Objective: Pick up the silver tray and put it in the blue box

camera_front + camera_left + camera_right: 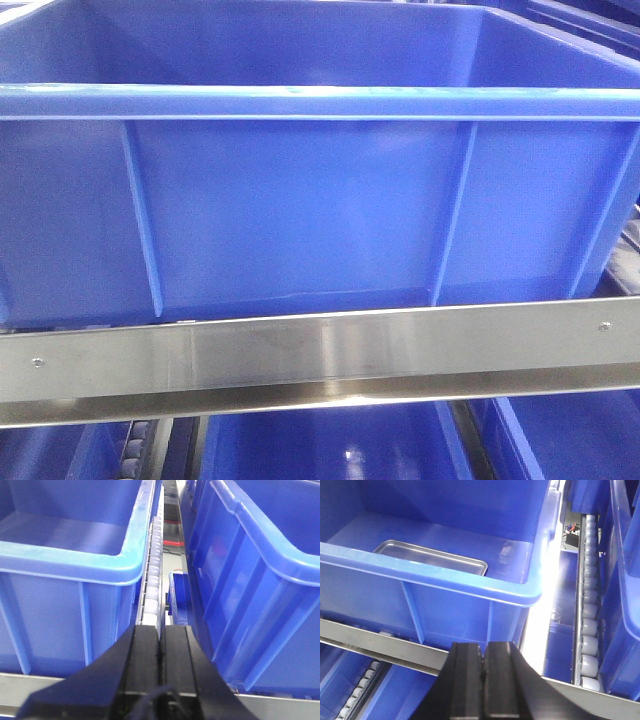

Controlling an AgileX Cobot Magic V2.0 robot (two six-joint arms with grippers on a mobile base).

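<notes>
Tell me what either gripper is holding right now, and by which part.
Nothing. The left gripper and right gripper have their fingers pressed together, empty. The shallow shiny silver metal tray lies inside the deep bright-blue plastic crate.

You see the grippers. Left gripper (160, 652): two matte black fingers (145, 665), flat and rectangular, flaring down into a broad black body, with a dark cable loop at the base. Right gripper (483, 680): same black fingers (466, 680), lengthwise grooves, wide black base.
</notes>
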